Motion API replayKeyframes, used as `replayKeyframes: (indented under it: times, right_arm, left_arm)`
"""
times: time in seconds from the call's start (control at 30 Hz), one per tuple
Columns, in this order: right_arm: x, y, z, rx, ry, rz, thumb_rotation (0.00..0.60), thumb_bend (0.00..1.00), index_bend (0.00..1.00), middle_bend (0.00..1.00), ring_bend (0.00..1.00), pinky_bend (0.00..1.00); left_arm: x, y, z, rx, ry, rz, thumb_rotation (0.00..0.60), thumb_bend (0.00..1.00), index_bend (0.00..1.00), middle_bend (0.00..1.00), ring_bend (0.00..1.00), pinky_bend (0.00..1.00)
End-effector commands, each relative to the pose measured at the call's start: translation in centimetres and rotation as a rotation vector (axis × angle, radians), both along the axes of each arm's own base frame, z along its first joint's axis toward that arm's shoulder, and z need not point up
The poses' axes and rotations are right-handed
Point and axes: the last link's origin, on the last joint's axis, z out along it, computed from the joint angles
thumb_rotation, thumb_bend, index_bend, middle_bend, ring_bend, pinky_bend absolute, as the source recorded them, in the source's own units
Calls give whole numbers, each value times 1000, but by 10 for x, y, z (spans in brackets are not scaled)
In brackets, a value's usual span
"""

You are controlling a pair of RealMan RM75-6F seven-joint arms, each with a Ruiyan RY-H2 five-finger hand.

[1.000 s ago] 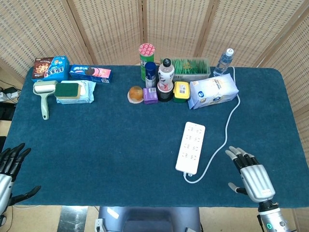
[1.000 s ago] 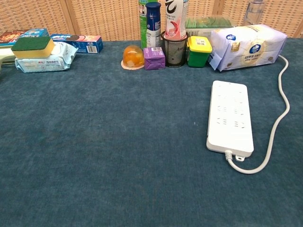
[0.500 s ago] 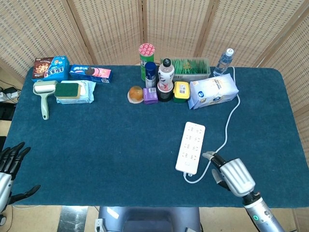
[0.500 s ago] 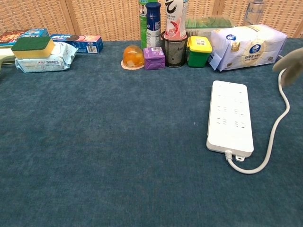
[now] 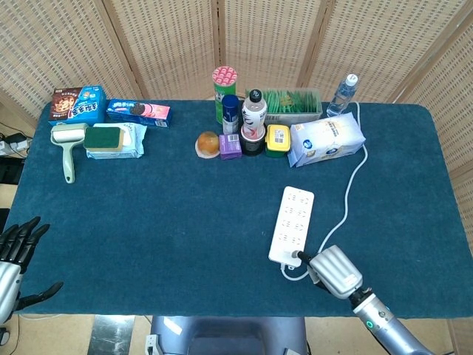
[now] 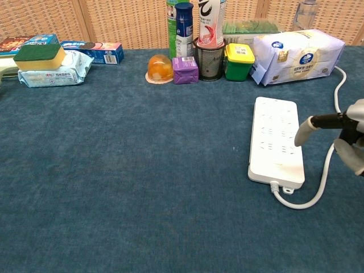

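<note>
Right hand [image 5: 334,271] over power strip [image 5: 291,225] near end — fingers [image 6: 302,131] apart, holding nothing; left hand [image 5: 15,255] fingers spread.

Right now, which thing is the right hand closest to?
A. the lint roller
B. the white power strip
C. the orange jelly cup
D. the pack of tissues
B: in the head view the right hand is at the near end of the white power strip, where its cable comes out; the other things lie far off.
</note>
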Motion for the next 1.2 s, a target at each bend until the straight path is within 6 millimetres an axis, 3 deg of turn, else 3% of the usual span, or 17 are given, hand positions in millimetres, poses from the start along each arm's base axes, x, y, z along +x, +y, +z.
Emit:
replayKeyframes:
  times: [0.03, 0.8, 1.2]
  right_arm:
    - [6, -4, -5, 7, 24, 2, 600, 865, 277, 916, 1000, 1000]
    - [27, -24, -41, 26, 141, -8, 600, 876, 274, 917, 1000, 1000]
    - [23, -28, -46, 20, 170, -33, 600, 877, 276, 917, 1000, 1000]
  left_arm:
    - [0, 0, 0, 0, 2, 1, 600, 120, 0, 0, 0, 7]
    - [1, 2, -2, -11, 12, 6, 600, 120, 0, 0, 0, 6]
    - [-1, -1, 0, -6, 6, -3, 600, 120, 0, 0, 0, 6]
